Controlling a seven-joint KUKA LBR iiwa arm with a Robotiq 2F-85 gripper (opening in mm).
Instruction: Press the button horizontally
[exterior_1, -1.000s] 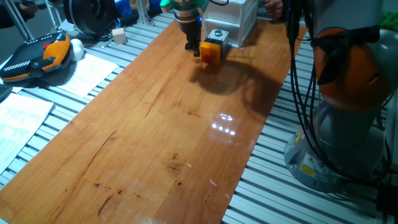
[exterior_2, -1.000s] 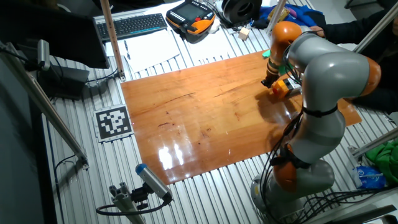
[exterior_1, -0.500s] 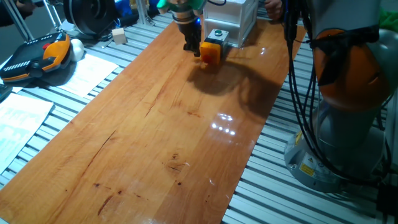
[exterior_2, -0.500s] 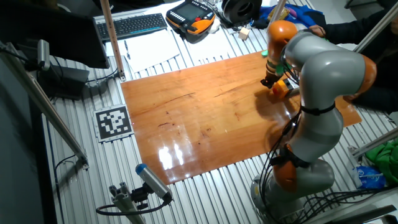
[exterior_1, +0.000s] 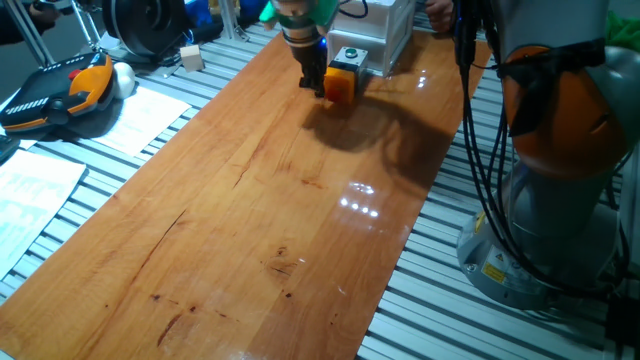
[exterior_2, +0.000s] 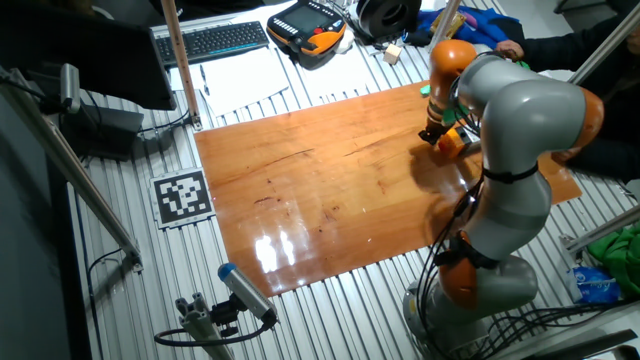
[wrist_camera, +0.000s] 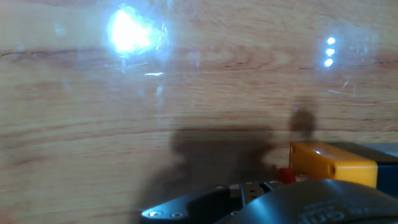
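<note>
One hand (exterior_1: 318, 85) low beside yellow box (exterior_1: 341, 83) at worktop (exterior_1: 300, 220) far end | button (wrist_camera: 285, 176) mostly hidden, red sliver only | finger state: closed, empty

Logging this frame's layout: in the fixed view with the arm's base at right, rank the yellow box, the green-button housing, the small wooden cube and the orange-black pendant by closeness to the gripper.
From the gripper:
1. Yellow box, right beside it.
2. Green-button housing, just behind the box.
3. Small wooden cube, off the board's far-left edge.
4. Orange-black pendant, farthest, at far left.
</note>
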